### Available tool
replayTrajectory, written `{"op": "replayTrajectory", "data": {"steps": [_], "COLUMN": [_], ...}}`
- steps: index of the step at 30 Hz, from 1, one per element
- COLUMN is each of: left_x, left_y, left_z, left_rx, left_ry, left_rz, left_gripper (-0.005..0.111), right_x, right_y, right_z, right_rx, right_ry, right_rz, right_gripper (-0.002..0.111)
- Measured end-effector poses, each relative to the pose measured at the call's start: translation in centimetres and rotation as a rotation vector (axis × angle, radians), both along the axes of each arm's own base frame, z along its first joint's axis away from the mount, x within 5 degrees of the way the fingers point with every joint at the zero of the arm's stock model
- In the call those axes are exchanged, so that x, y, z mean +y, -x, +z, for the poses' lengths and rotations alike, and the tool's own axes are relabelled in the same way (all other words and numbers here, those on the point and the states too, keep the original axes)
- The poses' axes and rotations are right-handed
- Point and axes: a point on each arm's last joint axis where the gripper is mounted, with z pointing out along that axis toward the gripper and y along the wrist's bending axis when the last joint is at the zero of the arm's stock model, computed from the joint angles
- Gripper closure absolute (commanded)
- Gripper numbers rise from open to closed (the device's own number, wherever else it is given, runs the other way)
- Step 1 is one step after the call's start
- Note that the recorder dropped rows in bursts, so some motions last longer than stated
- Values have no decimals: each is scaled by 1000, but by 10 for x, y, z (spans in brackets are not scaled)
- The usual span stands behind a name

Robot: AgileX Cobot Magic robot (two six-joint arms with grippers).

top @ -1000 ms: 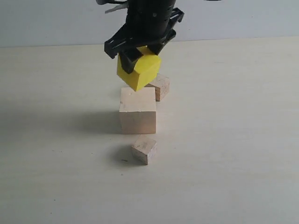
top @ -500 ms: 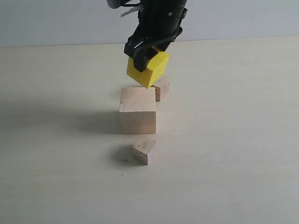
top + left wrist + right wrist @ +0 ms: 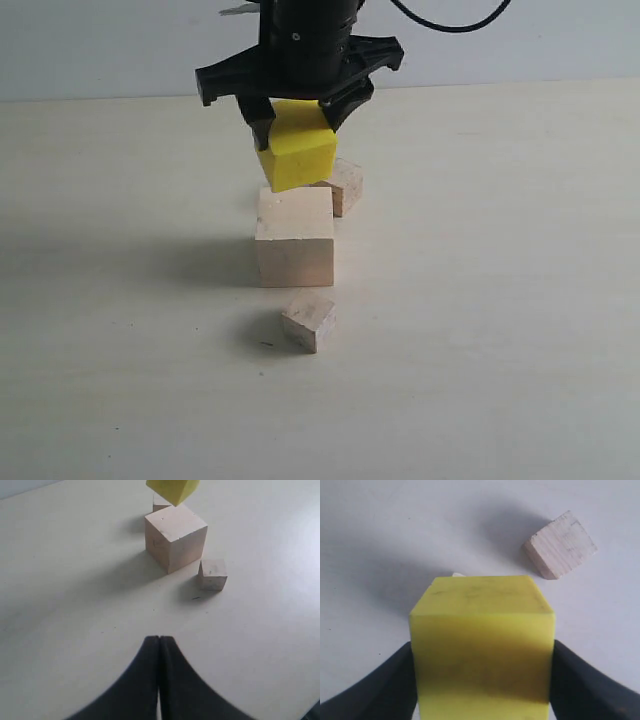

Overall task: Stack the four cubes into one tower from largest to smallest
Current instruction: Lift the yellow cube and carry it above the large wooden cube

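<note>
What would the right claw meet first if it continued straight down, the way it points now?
Probably the large wooden cube: the yellow cube held in the right claw hangs just above its top and would touch there first. Alignment in depth is unclear.

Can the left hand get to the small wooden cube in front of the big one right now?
Probably yes: only bare table lies between the left hand and that small cube. The hand is shut, so it must open first.
</note>
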Motion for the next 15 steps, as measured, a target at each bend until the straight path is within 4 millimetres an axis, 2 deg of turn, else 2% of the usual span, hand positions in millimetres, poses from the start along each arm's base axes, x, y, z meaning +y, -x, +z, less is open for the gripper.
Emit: {"op": "replayTrajectory", "data": {"steps": [6,15], "left_x": [0,0], "left_y": [0,0], "left_z": [0,0], "left_rx": [0,0], "left_ry": [0,0], "left_rz": [0,0], "left_gripper": [107,107], "right_x": [3,6], "right_y": [3,1], "right_z": [0,-14], "right_rx": [33,79], "right_ry": [-42,-45], "right_rz": [-80,-154], "right_gripper": [108,108]}}
